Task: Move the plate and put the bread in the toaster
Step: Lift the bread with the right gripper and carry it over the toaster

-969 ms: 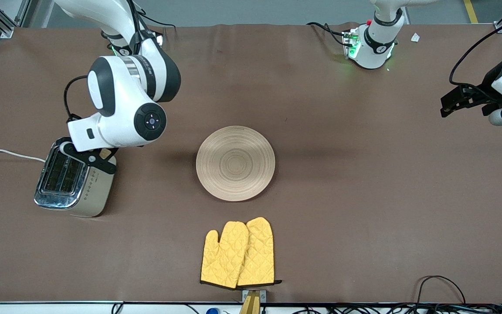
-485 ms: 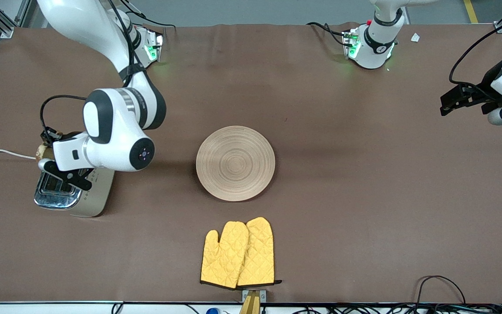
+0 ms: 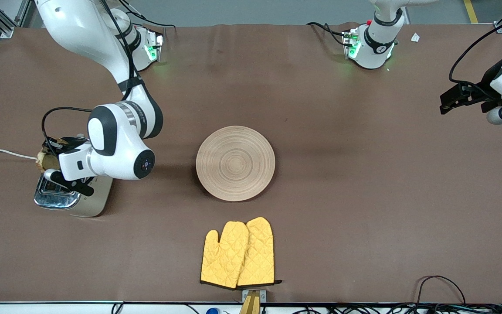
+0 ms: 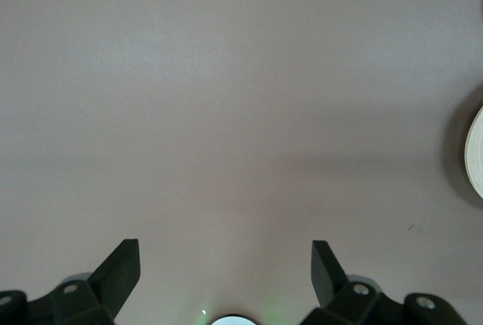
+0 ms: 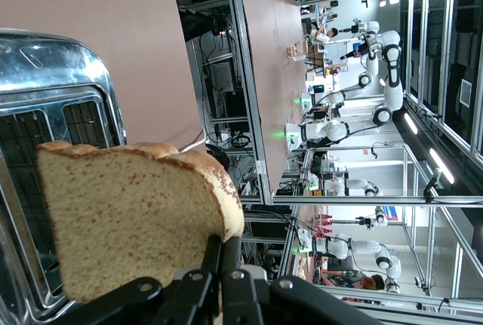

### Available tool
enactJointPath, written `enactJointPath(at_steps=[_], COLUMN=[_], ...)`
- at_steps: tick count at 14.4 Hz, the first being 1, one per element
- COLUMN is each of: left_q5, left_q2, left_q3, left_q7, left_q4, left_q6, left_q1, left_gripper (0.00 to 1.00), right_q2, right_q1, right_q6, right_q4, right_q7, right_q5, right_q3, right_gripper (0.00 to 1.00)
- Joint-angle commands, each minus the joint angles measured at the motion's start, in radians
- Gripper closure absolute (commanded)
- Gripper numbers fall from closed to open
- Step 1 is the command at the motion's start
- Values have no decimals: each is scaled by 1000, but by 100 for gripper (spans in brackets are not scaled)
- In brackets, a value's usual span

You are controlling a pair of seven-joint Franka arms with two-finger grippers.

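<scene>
Right claw clamped on bread over toaster, insertion step: next align slice with slot and lower; left claw wide open, empty, waiting.

toaster: the slots are mostly covered by the right arm (only a chrome corner and the beige side show)
bread: a sliver peeks past the wrist
left pincer: arm cut by the frame edge
plate: wholly in view
</scene>
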State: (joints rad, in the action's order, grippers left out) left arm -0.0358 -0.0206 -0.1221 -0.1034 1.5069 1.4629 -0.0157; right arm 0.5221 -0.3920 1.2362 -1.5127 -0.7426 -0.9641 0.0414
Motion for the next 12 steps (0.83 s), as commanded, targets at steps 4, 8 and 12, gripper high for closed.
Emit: enactJointPath(at_steps=[4,8,12], left_q5=[-6,-6,-6], left_q2=[11,11,11], left_q3=[-1,-1,-2], left_q7=[2,2,1], left_q4=[-10,-10,-10], left_q6=[-19,-21,-21], left_q1=[0,-1,0], left_gripper=[0,0,0], right_q2=[-14,15,30], right_q1=[28,28,30], right_q6=[51,62,78], right_q4=[-20,-9,-4], right_q7=[26,26,25], right_q5=[-28,-47,-53], right_q3=[-9,-9,-9], right_gripper=[100,100,100])
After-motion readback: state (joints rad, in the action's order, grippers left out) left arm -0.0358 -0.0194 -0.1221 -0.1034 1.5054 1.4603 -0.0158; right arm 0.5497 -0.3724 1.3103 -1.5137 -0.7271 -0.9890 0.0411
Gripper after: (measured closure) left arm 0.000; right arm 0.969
